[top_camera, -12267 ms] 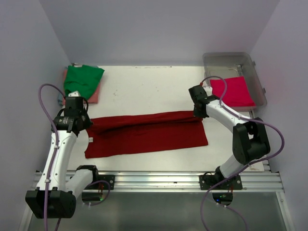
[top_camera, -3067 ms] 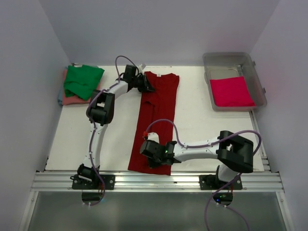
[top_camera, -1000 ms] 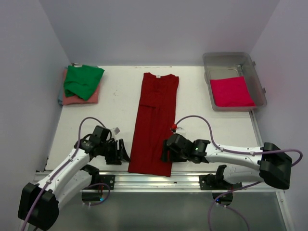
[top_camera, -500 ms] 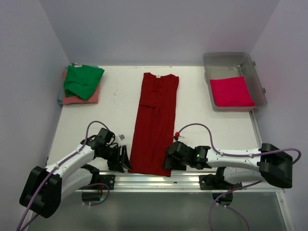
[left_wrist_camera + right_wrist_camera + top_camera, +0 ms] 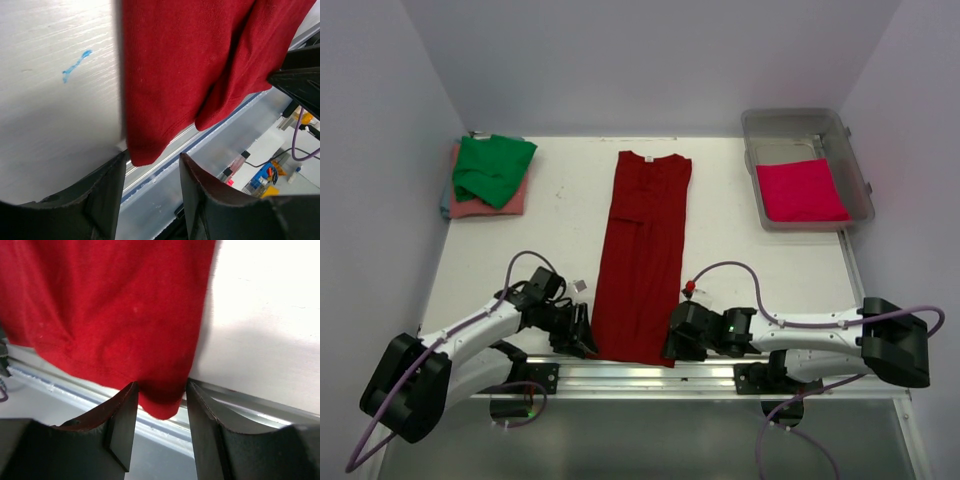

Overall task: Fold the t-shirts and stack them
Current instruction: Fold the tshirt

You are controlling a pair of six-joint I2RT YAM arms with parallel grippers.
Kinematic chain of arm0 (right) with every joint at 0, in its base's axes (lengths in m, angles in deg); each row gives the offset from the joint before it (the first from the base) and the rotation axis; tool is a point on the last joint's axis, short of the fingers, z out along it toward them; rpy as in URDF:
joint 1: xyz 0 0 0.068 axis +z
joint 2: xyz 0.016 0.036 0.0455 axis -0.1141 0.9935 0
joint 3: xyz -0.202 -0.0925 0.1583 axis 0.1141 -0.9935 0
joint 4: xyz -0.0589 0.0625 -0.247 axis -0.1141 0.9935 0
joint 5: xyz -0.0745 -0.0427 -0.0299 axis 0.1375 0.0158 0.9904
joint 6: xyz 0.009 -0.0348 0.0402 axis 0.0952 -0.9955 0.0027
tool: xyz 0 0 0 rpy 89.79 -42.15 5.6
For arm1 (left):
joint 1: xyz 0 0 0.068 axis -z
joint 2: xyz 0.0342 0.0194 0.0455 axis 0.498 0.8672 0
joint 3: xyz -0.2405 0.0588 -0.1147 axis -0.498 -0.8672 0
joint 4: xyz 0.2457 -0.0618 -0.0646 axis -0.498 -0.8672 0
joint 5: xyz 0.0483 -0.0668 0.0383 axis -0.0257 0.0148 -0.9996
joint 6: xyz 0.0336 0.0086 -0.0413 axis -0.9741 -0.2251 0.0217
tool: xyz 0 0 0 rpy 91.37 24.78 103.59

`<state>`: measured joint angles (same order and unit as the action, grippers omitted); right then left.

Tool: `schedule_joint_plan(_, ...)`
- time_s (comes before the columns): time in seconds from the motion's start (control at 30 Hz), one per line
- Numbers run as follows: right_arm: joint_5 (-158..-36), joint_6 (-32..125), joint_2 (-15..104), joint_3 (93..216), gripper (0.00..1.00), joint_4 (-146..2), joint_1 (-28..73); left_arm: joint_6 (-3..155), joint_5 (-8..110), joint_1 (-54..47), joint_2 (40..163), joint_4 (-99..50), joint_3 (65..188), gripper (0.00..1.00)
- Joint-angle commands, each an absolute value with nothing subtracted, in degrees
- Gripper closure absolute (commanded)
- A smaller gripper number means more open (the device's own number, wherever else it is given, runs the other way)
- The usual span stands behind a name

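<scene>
A dark red t-shirt (image 5: pixel 642 255), folded into a long narrow strip, runs from the far middle of the table to its near edge, where the hem hangs slightly over. My left gripper (image 5: pixel 582 338) is at the hem's near left corner (image 5: pixel 142 152), open, its fingers (image 5: pixel 102 197) on either side of the cloth tip. At the near right corner (image 5: pixel 162 407) my right gripper (image 5: pixel 672 345) is open too, and the cloth sits between its fingers (image 5: pixel 122 427). A green t-shirt (image 5: pixel 492 165) lies on a salmon pink one (image 5: pixel 480 205) at the far left. A bright pinkish-red t-shirt (image 5: pixel 802 190) lies in the tub.
The clear plastic tub (image 5: pixel 800 122) stands at the far right. A metal rail (image 5: pixel 650 375) runs along the table's near edge, just below both grippers. White walls close in the left, back and right sides. A small blue mark (image 5: pixel 76 66) is on the white table (image 5: pixel 550 250).
Both grippers have moved down to the near hem corners of the dark red shirt, and both pairs of jaws have opened around the cloth. The shirt itself has not moved.
</scene>
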<state>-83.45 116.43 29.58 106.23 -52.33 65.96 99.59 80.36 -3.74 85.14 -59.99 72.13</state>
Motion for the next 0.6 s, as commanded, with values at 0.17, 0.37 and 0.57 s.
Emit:
schedule_joint_plan(0.17, -80.9, 118.9, 32.1, 106.8, 0.59, -52.3, 66.8, 104.0, 78.4, 0.0, 87.9, -54.9, 69.9, 0.56)
schedule_joint_plan(0.37, -80.0, 119.4, 32.7, 106.6, 0.77, -52.3, 67.0, 104.8, 77.2, 2.3, 90.0, -51.6, 69.3, 1.00)
schedule_joint_plan(0.57, -77.7, 118.0, 29.2, 108.0, 1.00, -50.0, 67.5, 104.6, 74.0, 2.7, 83.7, -53.5, 71.7, 1.00)
